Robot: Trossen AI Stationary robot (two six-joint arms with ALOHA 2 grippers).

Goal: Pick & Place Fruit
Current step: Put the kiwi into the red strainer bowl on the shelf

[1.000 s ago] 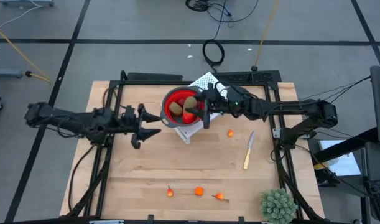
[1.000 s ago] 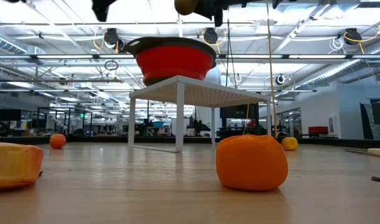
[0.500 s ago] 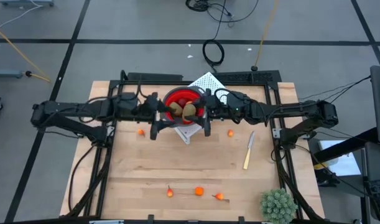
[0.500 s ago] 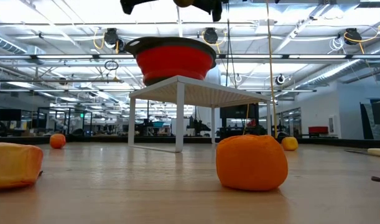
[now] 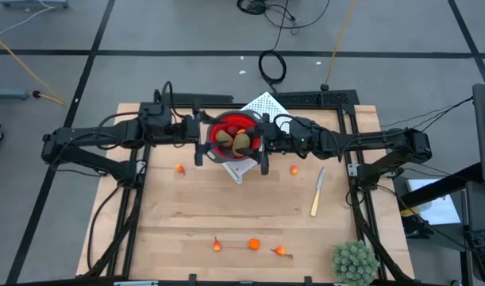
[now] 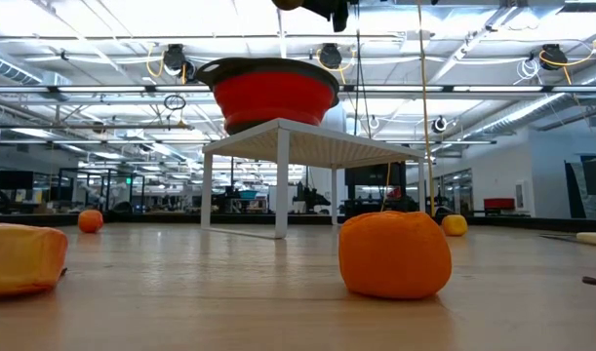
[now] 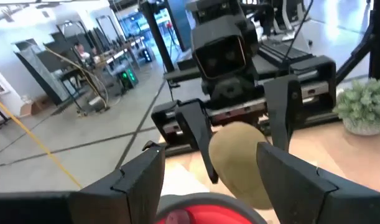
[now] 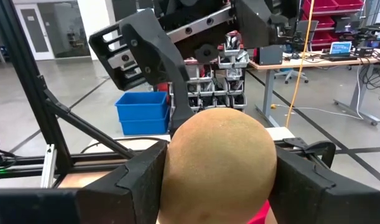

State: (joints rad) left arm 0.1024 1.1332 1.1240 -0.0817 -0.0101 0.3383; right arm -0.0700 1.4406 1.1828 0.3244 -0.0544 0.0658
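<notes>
A red bowl [image 5: 232, 135] stands on a white rack [image 5: 250, 163] at the table's far middle, with an olive-brown oval [image 5: 224, 139] inside it. My right gripper [image 5: 259, 144] is at the bowl's right rim, shut on a second olive-brown oval [image 8: 217, 162] above the bowl. My left gripper [image 5: 201, 144] is open and empty at the bowl's left rim, facing the right one. Small orange pieces lie on the table: one [image 5: 180, 168] left of the rack, one [image 5: 294, 169] right of it, and three near the front edge [image 5: 254, 244]. My right gripper pinches the olive-brown oval by its two sides [image 8: 171, 165] between its two fingers. The fingers reach in about level from the table's right side. The oval is lifted clear above the bowl's rim, as the low view [image 6: 290, 4] shows.
A knife with a pale yellow handle [image 5: 317, 192] lies right of centre. A spiky green plant ball [image 5: 355, 262] sits at the near right corner. In the low view an orange piece [image 6: 393, 253] lies close to the camera. The table's middle is bare wood.
My left gripper has moved toward the table's far edge and right, up to the bowl's left rim, staying open. A small orange piece now shows on the table where it stood. My right gripper has kept the oval over the bowl.
</notes>
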